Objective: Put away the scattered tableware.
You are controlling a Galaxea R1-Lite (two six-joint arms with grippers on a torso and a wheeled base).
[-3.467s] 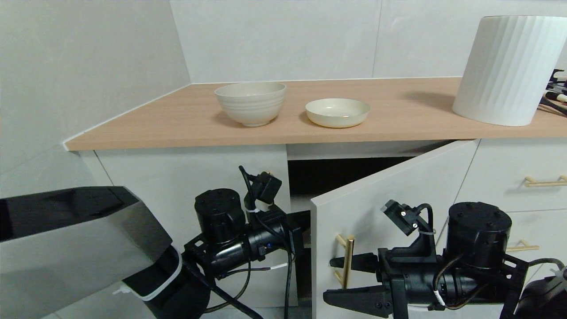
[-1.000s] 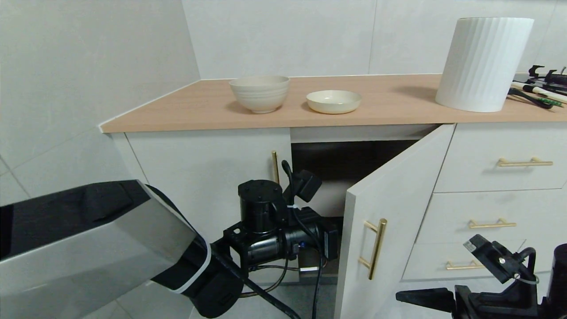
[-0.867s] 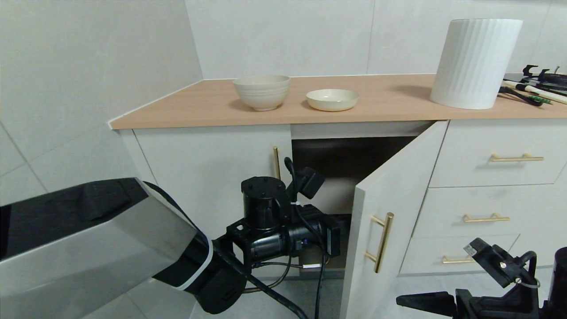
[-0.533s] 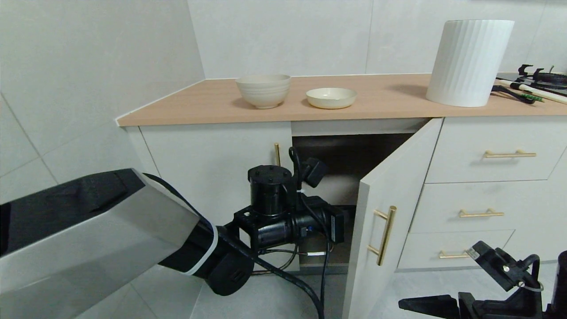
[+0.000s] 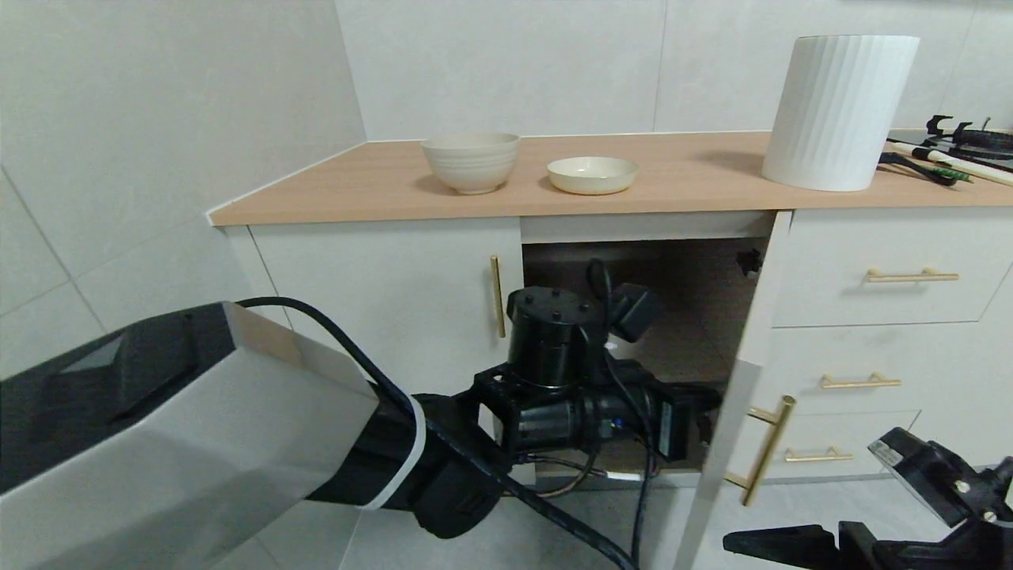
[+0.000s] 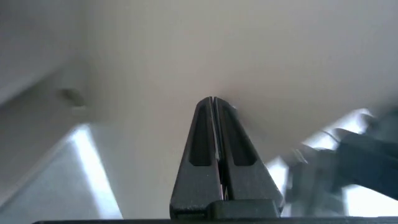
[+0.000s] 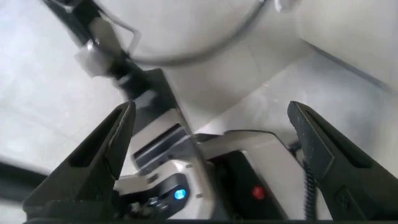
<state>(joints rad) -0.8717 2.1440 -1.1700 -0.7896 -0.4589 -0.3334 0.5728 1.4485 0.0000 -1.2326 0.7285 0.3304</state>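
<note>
A ribbed cream bowl (image 5: pixel 470 161) and a shallow cream dish (image 5: pixel 592 174) stand side by side on the wooden counter (image 5: pixel 380 194). Below them the right cabinet door (image 5: pixel 740 388) is swung wide and seen nearly edge-on, its gold handle (image 5: pixel 764 451) facing right. My left gripper (image 6: pixel 212 102) is shut with nothing in it, its tip against the door's white inner face; the left wrist (image 5: pixel 570 380) sits in front of the dark cabinet opening (image 5: pixel 681 309). My right gripper (image 7: pixel 208 124) is open and empty, low near the floor, one finger (image 5: pixel 779 545) showing at the bottom right.
A tall white ribbed container (image 5: pixel 839 111) stands on the counter's right part, with several dark utensils (image 5: pixel 950 154) beyond it. The left cabinet door (image 5: pixel 380 317) is closed. Drawers with gold handles (image 5: pixel 910 275) fill the right side. Tiled floor lies below.
The cabinet door has swung much wider open, now almost edge-on. My left arm has moved to the right against its inner side. The right gripper has shifted slightly right.
</note>
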